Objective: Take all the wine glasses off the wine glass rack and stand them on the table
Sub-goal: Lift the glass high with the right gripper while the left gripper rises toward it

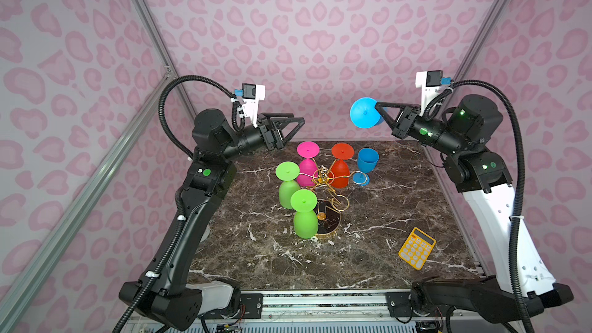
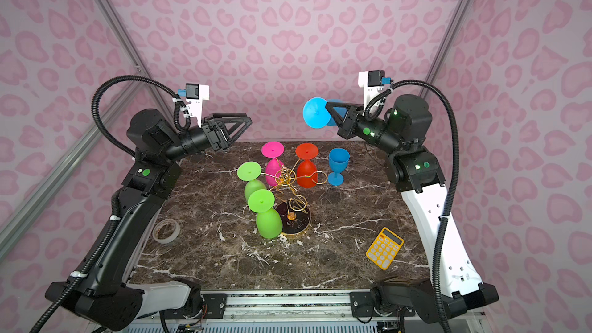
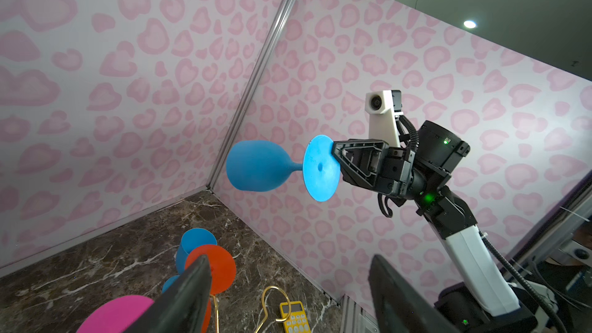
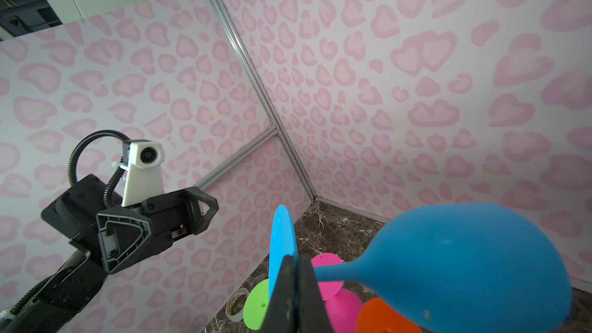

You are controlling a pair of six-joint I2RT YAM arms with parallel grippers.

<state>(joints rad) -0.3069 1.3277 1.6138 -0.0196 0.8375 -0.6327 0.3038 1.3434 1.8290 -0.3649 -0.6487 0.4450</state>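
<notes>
The right gripper [image 4: 294,261] is clamped shut on the rim of the foot [image 3: 321,168] of the blue wine glass [image 3: 258,166]. The glass therefore sits right at its fingertips, already clear of the wine glass rack [image 1: 328,225] and high above the table [image 1: 384,216]. From that pinch the stem and bowl [image 4: 464,261] run out roughly level, with the long axis crosswise to the fingers and the bowl end towards the back wall. Farther out, across an open gap from the foot, the left gripper [image 1: 299,120] faces it with jaws spread and nothing between them. From that claw the glass lies straight ahead and side-on. If a handover comes next, I judge the left claw would close across the stem or bowl. Otherwise the right arm, the only one in contact, must tip the axis upright before setting the glass down. Farthest off, well below both claws, stands the rack, a red glass [image 1: 340,176] hanging bowl-down on the side nearer the right claw.
</notes>
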